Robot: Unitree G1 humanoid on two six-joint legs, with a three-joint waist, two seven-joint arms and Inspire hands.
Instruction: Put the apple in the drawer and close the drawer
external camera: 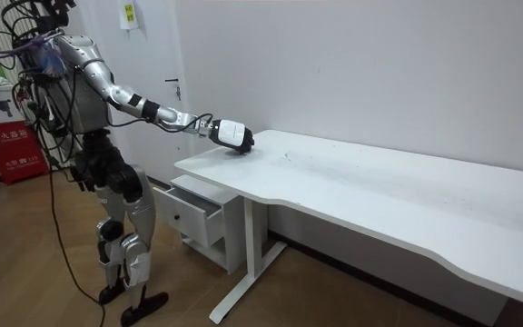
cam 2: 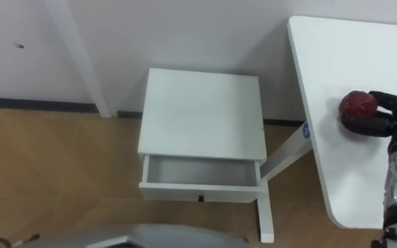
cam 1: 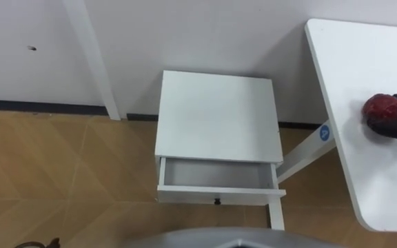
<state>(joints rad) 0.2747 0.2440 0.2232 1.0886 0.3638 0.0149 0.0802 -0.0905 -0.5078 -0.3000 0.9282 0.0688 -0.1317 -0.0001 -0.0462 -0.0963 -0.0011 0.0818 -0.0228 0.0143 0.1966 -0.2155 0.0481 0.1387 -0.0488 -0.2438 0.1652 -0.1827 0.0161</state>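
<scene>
The apple [cam 2: 358, 103] lies on the white bench [cam 2: 336, 41], near the edge that faces the cabinet [cam 2: 202, 114], and the right robot hand [cam 2: 391, 117] holds it, dark fingers curled round its far side and underside. The grip looks partial: much of the red skin is bare on the side toward the bench edge, so if the lift begins before the fingers tighten, the apple may well roll out and off that edge to the floor. The open drawer [cam 2: 200, 193] sits well apart, to the robot's left and lower, with the bench leg just beside its corner. A carry that swings across without dropping low enough could release the apple onto the cabinet top or past the drawer front, and the arm might clip the leg. The eye views look straight down into the drawer and show its inside bare. The room view gives what they lack: the height gap between bench top and drawer, and the robot standing upright beside the cabinet with its arm stretched nearly full length.
</scene>
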